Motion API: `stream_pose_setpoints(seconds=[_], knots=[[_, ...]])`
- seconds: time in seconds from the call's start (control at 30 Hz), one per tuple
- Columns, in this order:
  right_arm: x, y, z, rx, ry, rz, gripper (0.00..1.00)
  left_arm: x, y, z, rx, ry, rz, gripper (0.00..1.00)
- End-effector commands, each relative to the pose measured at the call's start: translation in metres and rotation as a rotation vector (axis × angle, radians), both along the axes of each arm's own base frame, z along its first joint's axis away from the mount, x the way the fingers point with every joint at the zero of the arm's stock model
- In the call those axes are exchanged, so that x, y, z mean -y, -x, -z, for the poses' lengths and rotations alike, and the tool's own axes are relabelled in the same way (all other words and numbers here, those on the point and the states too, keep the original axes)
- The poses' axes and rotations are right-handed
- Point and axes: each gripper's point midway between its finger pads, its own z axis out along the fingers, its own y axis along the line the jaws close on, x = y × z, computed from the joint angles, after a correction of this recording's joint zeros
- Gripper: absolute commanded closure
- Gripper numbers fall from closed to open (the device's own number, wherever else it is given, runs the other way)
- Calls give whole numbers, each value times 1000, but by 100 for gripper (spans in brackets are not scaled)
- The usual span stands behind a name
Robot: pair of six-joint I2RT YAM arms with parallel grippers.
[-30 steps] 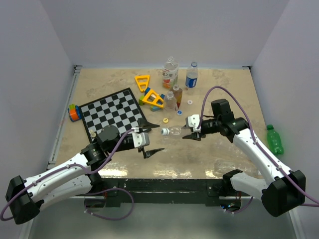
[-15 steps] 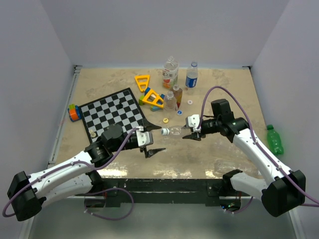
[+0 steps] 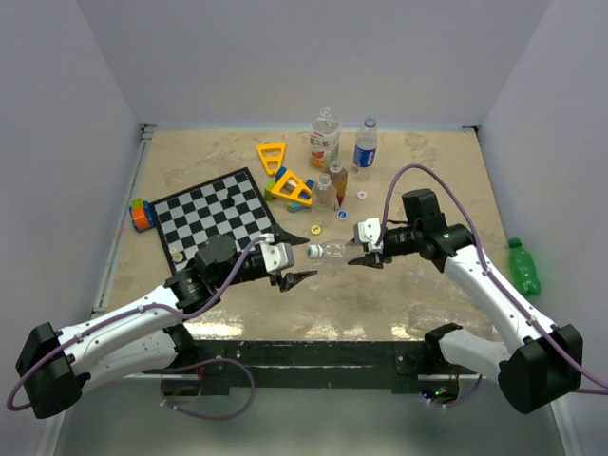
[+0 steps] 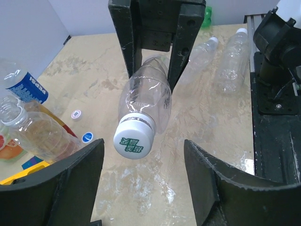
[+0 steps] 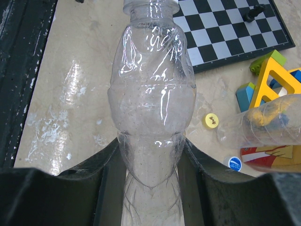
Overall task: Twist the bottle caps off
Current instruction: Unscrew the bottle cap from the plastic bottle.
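Note:
A clear unlabelled bottle (image 3: 335,250) hangs level above the table, and my right gripper (image 3: 362,255) is shut on its body (image 5: 153,103). Its white cap (image 3: 313,251) with green print (image 4: 134,139) points left, still on the neck. My left gripper (image 3: 298,263) is open right at that cap. In the left wrist view the two fingers (image 4: 66,183) stand on either side of the cap with a gap on each side, touching nothing. The right gripper (image 5: 153,157) pinches the bottle's lower half.
A chessboard (image 3: 217,217) lies at the left, with yellow triangular frames (image 3: 293,188) behind the bottle. Labelled bottles (image 3: 325,138) (image 3: 366,144) stand at the back. Loose caps, yellow (image 3: 316,230) and blue (image 3: 342,214), lie below. A green bottle (image 3: 522,268) sits far right.
My left gripper has moved right, up to the white cap, and its jaws have narrowed. The right gripper and the bottle have stayed still.

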Motion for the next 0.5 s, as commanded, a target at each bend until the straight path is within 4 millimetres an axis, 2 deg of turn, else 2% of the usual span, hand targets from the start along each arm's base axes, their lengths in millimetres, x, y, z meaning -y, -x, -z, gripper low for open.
stream_pose_setpoints(seconds=[0.0,0.27,0.4,0.47], knots=[[-1,-1,-3,16,-4,-8,87,1,-7,-44,41,109,-41,30],[-1,-1,-3,16,-1,-7,87,5,-6,-42,11,114,-20,50],[-1,-1,-2,15,-1,-6,87,10,-6,-37,-36,105,-14,76],[-1,-1,-2,15,-1,-6,87,14,-8,-35,-107,98,-26,95]])
